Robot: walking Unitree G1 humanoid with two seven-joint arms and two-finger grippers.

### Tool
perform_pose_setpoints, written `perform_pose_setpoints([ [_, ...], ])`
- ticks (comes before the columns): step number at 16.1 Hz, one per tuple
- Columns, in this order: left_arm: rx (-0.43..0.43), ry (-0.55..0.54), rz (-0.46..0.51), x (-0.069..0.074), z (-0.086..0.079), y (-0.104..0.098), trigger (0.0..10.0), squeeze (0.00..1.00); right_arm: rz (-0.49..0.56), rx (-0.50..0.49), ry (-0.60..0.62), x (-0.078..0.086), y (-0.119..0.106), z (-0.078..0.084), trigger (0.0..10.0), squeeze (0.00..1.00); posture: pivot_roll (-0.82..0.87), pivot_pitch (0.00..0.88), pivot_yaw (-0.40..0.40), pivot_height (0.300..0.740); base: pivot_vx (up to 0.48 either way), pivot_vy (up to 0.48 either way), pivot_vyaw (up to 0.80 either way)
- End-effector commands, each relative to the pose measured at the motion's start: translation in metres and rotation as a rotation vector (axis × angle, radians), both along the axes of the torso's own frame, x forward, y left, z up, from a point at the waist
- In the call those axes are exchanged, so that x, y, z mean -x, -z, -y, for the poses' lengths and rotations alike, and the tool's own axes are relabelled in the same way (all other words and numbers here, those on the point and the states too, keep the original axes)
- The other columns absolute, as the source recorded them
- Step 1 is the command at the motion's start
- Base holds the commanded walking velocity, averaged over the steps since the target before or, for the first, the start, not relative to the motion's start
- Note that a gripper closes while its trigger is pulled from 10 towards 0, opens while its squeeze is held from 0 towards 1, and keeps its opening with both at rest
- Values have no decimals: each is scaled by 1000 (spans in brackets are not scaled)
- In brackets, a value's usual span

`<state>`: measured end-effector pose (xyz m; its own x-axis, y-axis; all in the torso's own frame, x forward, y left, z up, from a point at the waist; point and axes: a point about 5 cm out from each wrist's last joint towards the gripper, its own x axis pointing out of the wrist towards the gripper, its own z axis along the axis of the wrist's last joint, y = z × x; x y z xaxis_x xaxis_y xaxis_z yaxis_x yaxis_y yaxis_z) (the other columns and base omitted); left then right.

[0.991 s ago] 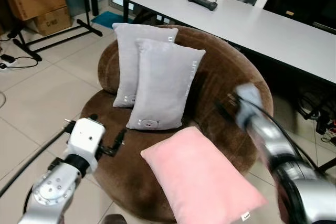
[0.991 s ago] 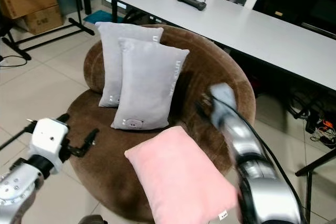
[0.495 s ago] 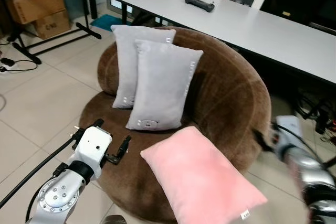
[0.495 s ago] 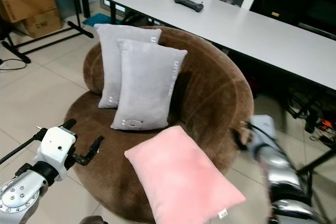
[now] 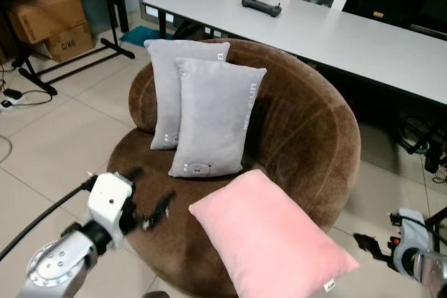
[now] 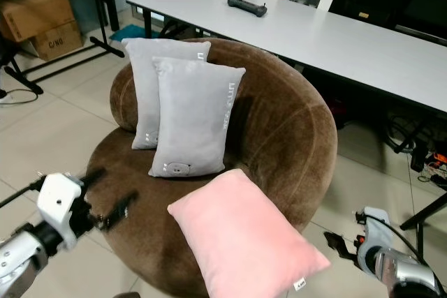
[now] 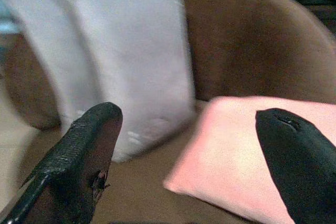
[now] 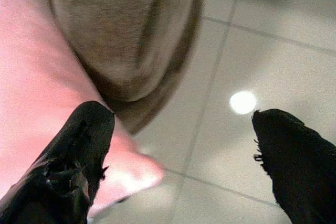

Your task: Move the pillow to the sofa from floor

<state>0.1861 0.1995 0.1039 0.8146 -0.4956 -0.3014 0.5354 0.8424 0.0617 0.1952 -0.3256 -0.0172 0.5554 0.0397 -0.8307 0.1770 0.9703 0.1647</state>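
**A:** Pillow point(image 5: 269, 242) first: where does it lie against the sofa point(image 5: 307, 130)?

**B:** The pink one rests on the sofa's front seat edge, flat, its long axis running from the seat's middle out toward the front rim, where one corner with a small tag overhangs. It is off the floor point(image 5: 63, 137) already, so I judge the move all but done.

**A:** And the fingers?

**B:** Both pairs are spread wide and grip nothing. The left gripper point(image 5: 150, 211) hovers over the sofa's front-left rim, with the pillow's near end just beside it, ahead of its fingers point(image 7: 84, 156). The right gripper point(image 6: 342, 242) hangs low beside the sofa's right flank, over the tiles, near the overhanging corner.

**A:** Which arm is nearer?

**B:** Roughly even; the right sits closest to the hanging corner, should it need a nudge inward.

**A:** How does the pillow look?

**B:** Soft, plump, smooth pale pink, rectangular, unwrinkled.

**A:** Anything else on the sofa?

**B:** Two grey pillows point(image 5: 213, 116) stand upright against its backrest, apart from the pink one. Behind the sofa is a white table point(image 5: 335, 29).
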Motion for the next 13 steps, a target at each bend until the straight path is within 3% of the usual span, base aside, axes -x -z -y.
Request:
perform_pose_setpoints([
  [1,17,36,-67,6,-1,5,10000,757,-10,-37,30,2,0,2,10000,0,133,0,-80,740,0,0,0],
  [2,30,96,-132,12,0,9,10000,757,-45,-35,49,11,2,7,10000,0,109,0,-77,740,0,0,0],
  [3,30,96,-132,12,0,9,10000,757,-45,-35,49,11,2,7,10000,0,109,0,-77,740,0,0,0],
  [5,-38,146,-135,8,1,16,10000,753,-105,1,49,30,5,19,10000,0,106,0,-83,740,0,0,0],
  [6,-43,147,-127,6,3,16,10000,753,-113,16,32,32,5,20,10000,0,104,0,-81,740,0,0,0],
  [8,-78,163,-113,-3,7,21,10000,757,-117,134,-109,29,9,14,10000,0,92,0,-66,740,0,0,0],
  [11,-92,198,-96,-8,15,25,10000,757,-54,196,-225,15,15,-7,10000,0,64,0,-46,740,0,0,0],
  [13,-90,211,-93,-9,13,22,10000,757,-20,241,-376,4,24,-37,10000,0,80,0,-57,740,0,0,0],
])
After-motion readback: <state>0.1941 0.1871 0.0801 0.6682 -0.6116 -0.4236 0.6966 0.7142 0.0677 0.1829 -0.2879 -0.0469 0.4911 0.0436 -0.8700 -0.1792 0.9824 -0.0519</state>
